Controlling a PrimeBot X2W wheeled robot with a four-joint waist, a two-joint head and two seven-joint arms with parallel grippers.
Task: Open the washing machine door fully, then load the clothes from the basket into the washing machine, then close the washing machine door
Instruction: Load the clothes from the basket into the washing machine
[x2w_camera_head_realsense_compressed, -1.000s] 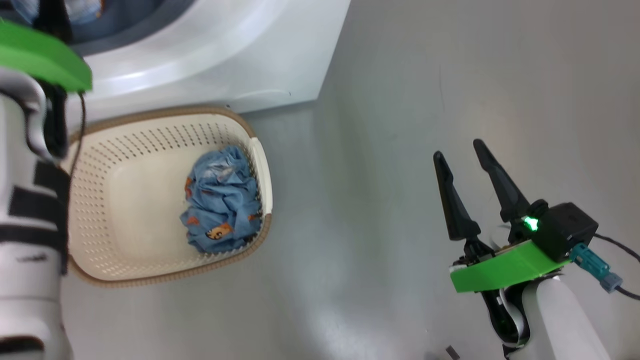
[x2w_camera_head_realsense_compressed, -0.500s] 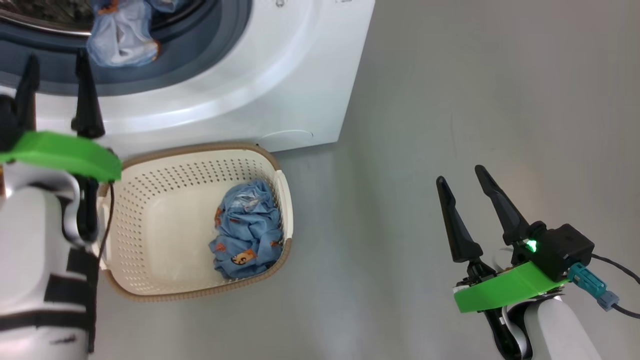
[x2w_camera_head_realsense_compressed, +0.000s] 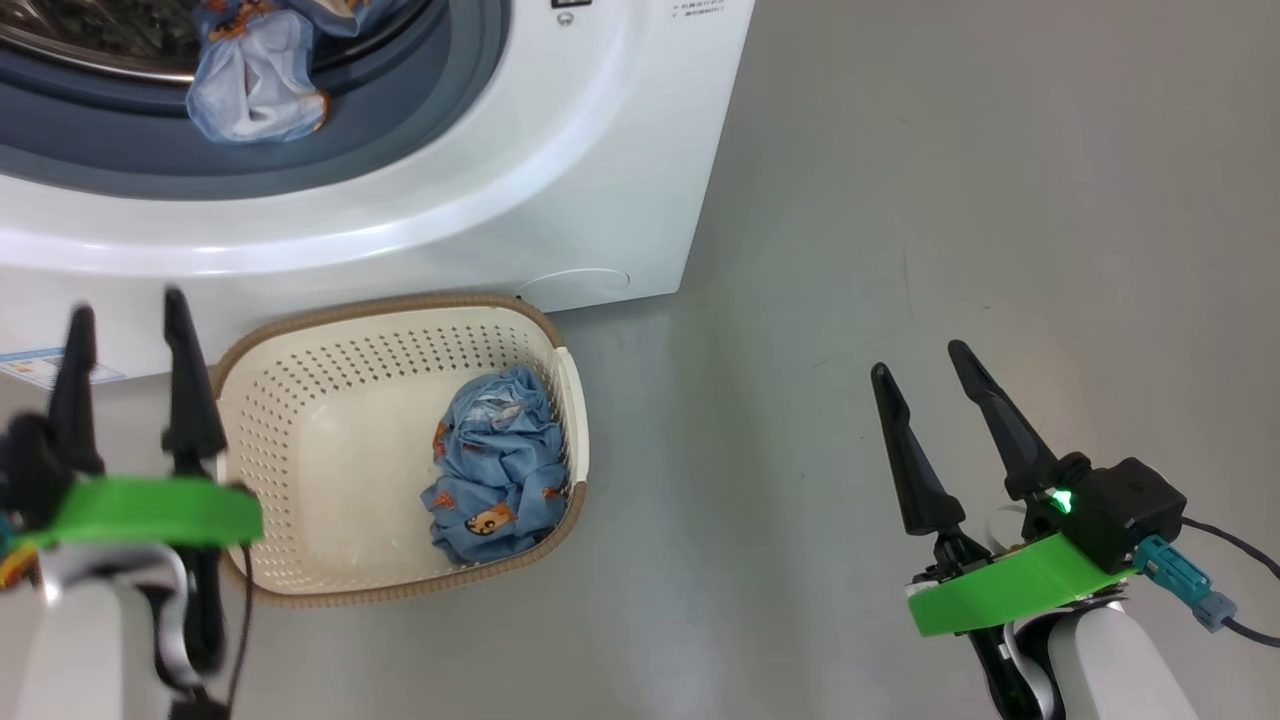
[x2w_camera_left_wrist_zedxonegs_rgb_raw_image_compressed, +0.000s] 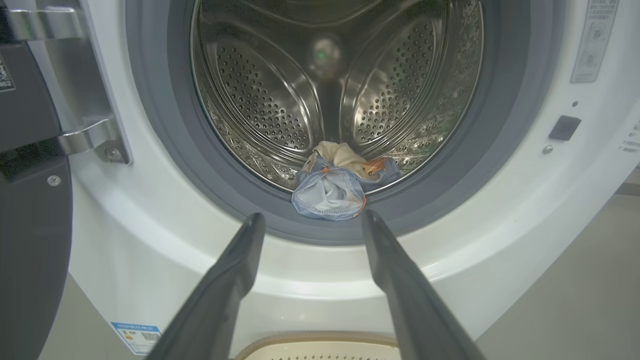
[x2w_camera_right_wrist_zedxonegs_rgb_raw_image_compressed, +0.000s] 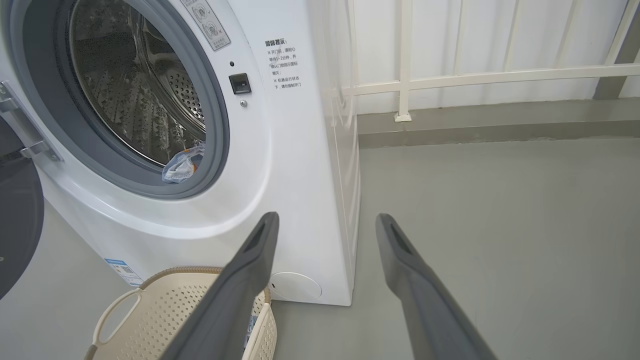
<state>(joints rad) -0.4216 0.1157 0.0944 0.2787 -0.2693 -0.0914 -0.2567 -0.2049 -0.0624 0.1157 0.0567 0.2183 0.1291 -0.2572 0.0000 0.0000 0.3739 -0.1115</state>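
The washing machine stands with its door swung wide to the left. One piece of the clothes hangs over the grey gasket at the drum's lower lip and also appears in the left wrist view. Another blue bundle of clothes lies at the right end of the basket on the floor before the machine. My left gripper is open and empty just left of the basket, pointing at the drum. My right gripper hangs open and empty over bare floor far to the right.
Grey floor spreads to the right of the machine. A white railing and wall run behind it. A blue label sticker sits at the machine's lower left corner. The door's metal hinge juts out left of the opening.
The head camera has tilted up, bringing the drum opening into view. My left gripper has drawn back from the drum to beside the basket, empty. The right gripper has hardly moved.
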